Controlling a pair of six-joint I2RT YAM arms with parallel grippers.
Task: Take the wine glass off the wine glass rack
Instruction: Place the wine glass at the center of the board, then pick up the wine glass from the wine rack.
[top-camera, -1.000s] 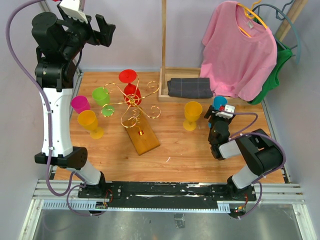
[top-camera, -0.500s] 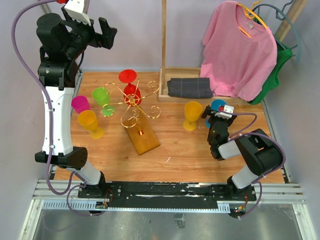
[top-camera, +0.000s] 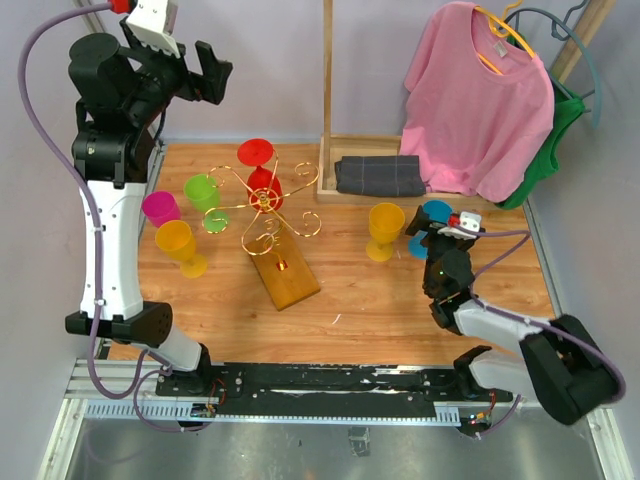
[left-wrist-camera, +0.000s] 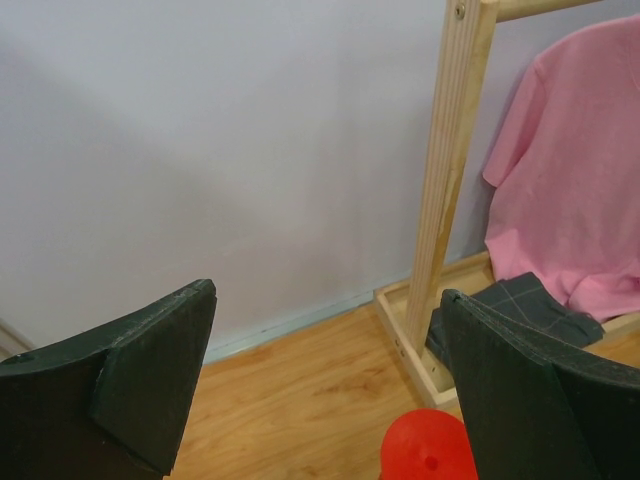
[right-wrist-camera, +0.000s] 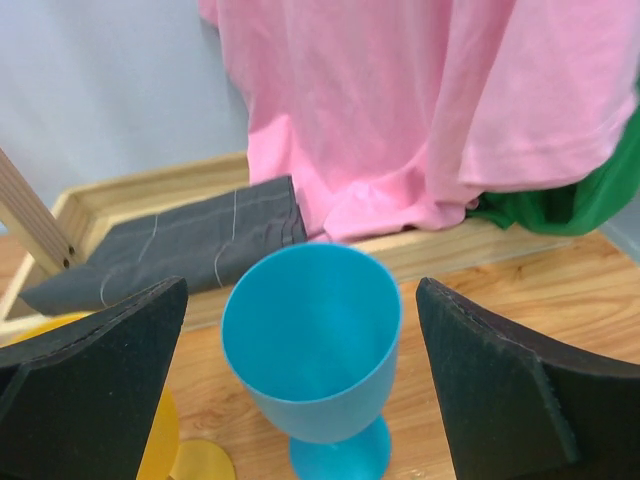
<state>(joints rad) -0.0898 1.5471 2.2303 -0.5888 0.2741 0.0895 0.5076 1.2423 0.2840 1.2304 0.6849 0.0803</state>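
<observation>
Right fingers (right-wrist-camera: 300, 390) now wider, arm extended.

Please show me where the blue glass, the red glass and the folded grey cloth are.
blue glass (right-wrist-camera: 312, 330): right wrist view, inside of the bowl.
red glass (top-camera: 256, 152): top view, round foot, uppermost.
folded grey cloth (top-camera: 379, 175): top view, middle of the top fold.

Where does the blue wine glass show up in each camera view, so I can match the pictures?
Top external: the blue wine glass stands right of centre, just beyond the right gripper.
Left wrist: not in it.
Right wrist: centre of the picture, upright between the open fingers.
Shared landmark: the folded grey cloth under the pink shirt shows in all three views, beyond the glass where it appears.
</observation>
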